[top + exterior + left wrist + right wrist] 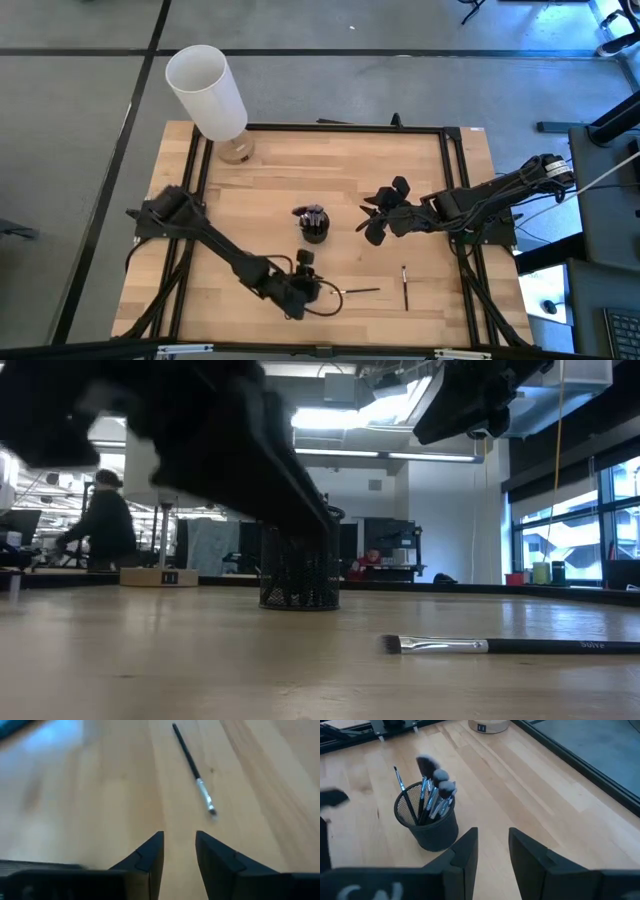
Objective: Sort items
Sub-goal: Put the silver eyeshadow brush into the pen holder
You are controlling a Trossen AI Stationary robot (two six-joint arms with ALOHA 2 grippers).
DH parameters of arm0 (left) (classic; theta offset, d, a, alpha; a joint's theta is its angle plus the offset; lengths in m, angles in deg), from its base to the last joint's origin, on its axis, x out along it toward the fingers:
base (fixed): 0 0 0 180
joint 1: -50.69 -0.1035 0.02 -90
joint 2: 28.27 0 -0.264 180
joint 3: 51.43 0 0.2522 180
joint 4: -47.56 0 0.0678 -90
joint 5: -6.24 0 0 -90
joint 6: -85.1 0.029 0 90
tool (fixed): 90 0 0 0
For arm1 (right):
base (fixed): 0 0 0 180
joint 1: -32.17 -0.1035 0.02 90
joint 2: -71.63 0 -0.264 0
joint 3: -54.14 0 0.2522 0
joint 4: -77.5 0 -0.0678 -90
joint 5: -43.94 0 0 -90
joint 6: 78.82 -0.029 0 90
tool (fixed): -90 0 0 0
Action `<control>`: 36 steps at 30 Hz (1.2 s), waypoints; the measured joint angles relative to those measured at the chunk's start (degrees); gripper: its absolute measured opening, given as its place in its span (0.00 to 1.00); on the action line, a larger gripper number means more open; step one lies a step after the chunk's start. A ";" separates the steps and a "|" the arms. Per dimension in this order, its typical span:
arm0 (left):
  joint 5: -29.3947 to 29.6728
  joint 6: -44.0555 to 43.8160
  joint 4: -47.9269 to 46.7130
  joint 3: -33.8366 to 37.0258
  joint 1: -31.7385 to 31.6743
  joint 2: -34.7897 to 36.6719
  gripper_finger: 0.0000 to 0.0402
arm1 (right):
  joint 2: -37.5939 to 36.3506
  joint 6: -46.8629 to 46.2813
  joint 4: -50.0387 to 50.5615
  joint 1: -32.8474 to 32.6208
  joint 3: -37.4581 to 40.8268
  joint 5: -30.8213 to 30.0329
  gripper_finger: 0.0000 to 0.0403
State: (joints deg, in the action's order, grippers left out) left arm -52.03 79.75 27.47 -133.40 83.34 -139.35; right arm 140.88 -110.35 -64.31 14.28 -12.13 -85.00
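Pale lettering runs along the thin dark brush handle [560,646] lying on the wooden table, too small to read. The round wooden base [488,725] carries a small dark label, also unreadable.

You had the left gripper [318,291] low by a thin dark makeup brush [360,291] (another [405,287] lay nearby), the right gripper [378,213] beside the black mesh cup [313,226].

You're set up in a big open office: grey floor [400,90] around the wooden table [350,170], long ceiling lights [400,456], tall windows [610,520] on one side, and a person [100,525] at a desk way back.
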 joint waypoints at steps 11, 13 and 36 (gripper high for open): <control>-4.00 -5.07 17.07 -0.82 -0.15 -9.18 0.30 | 0.00 0.24 0.04 0.04 0.00 0.02 0.27; -4.25 -6.55 17.03 -0.82 -0.47 -10.39 0.30 | 0.00 0.26 0.09 0.04 0.00 0.06 0.27; -12.19 -2.52 9.94 -1.09 -2.07 -10.85 0.02 | 0.00 0.47 0.17 0.04 0.00 0.17 0.27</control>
State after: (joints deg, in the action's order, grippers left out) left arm -64.21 77.23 37.41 -134.49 81.27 -150.20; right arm 140.88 -109.89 -64.14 14.32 -12.13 -84.83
